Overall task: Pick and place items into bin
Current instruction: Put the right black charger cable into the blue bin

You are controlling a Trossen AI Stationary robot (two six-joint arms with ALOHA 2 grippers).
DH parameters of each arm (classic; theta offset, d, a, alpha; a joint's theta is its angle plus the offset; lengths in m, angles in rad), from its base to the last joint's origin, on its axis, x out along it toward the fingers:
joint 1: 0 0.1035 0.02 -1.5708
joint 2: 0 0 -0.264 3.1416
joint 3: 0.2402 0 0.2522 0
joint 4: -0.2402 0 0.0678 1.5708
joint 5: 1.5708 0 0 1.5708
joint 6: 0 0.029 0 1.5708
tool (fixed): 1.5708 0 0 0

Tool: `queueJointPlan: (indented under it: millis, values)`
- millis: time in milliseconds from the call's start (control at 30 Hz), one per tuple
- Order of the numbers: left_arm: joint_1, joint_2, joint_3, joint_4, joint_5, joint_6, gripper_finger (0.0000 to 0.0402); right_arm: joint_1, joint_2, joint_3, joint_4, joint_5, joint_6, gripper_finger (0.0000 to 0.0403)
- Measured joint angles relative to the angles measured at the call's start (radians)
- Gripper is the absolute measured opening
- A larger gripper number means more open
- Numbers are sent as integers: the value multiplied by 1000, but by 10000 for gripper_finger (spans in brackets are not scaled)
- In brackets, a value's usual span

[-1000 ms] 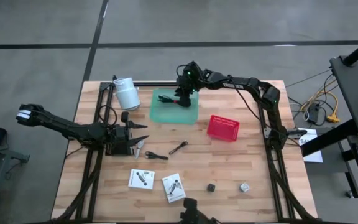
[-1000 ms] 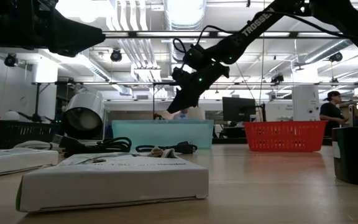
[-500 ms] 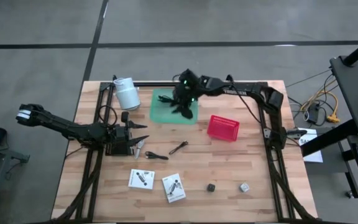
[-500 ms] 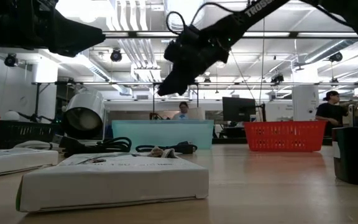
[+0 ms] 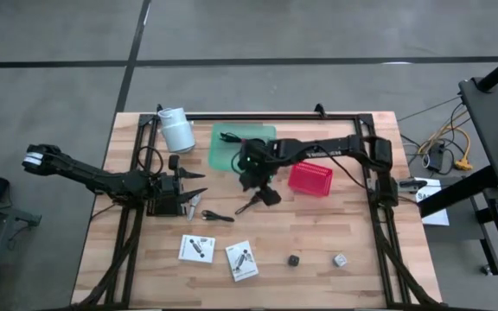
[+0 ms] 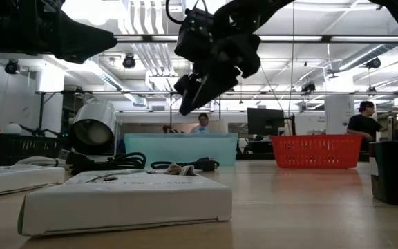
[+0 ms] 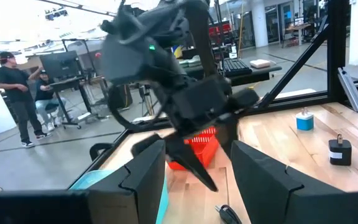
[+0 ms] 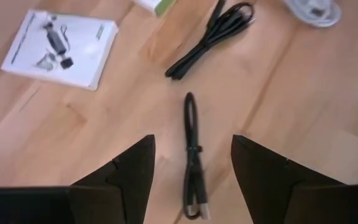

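Note:
My right gripper (image 5: 260, 192) (image 8: 192, 142) hangs open above a short black cable (image 5: 249, 206) (image 8: 192, 162), its fingers either side of it and clear of the table (image 6: 188, 97). A second black cable (image 5: 217, 216) (image 8: 211, 38) lies left of it, next to a small silver piece (image 5: 194, 207). Two white cards (image 5: 196, 249) (image 5: 242, 260) and two tiny cubes (image 5: 293, 259) (image 5: 340, 259) lie flat near the front edge. The green bin (image 5: 262, 157) at the back holds a black cable (image 5: 229, 136). My left gripper (image 5: 199, 197) (image 7: 197, 158) waits open at the left.
A red basket (image 5: 309, 177) stands right of the right gripper, close to its arm. A white roll (image 5: 177, 130) lies left of the bin. Black frame rails run along the table's sides and back. People stand in the room beyond the table.
My right gripper has come away from over the green bin toward the table's near edge, rolling and tipping down as it went. It now hangs above the short black cable. Its fingers stand wider apart than a second ago.

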State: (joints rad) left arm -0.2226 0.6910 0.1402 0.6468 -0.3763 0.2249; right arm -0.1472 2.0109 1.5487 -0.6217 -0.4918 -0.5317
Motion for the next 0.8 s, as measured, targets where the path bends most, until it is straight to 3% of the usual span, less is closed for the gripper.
queueJointPlan:
  millis: [800]
  values:
    - [0,0,0,0,0,1,169,34,3,-230,232,110,-26,187]
